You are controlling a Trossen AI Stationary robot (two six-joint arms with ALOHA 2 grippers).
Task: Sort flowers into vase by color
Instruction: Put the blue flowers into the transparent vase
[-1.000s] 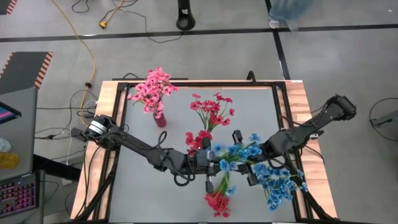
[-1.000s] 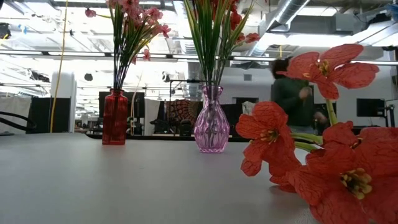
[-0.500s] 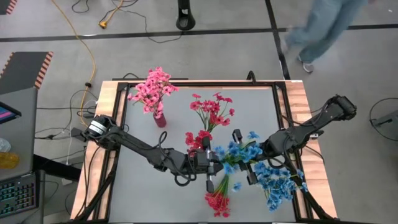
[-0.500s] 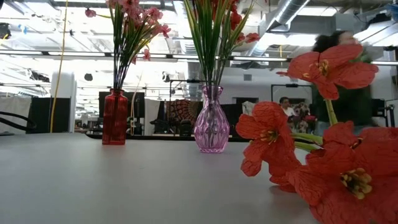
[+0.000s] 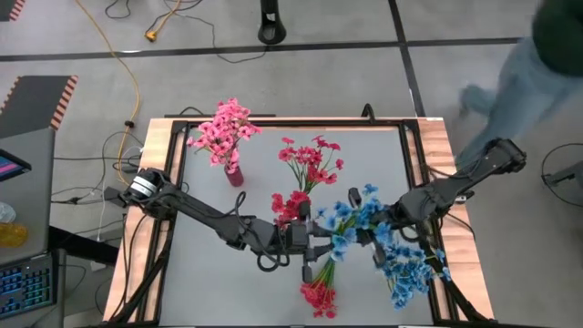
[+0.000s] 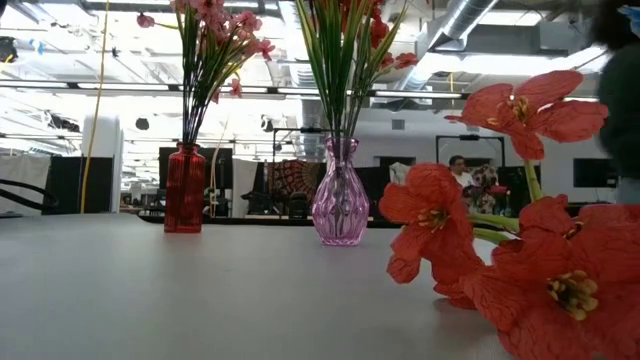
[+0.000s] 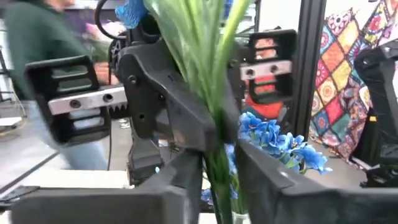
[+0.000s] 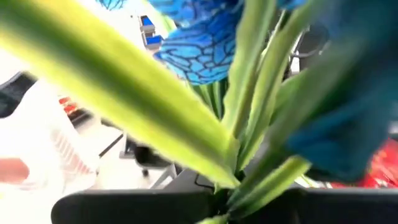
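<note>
**Blue sprig changing claws at mid-tabletop**

The blue sprig (image 5: 346,223) hangs between the two claws, its stem running down and toward the left claw (image 5: 314,248), its blossoms up beside the right claw (image 5: 372,235). The right claw is clamped on the green stems (its wrist view shows them pinched at the fingers); the left claw's fingers (image 7: 180,180) stand slightly apart around the same stems. More blue flowers (image 5: 405,269) stand just beside the right arm; red ones (image 5: 319,296) lie near the front edge. On the grey tabletop (image 5: 209,264) stand a red vase (image 6: 184,188) with pink blooms and a pink vase (image 6: 340,195). A person (image 5: 533,64) passes behind.
</note>
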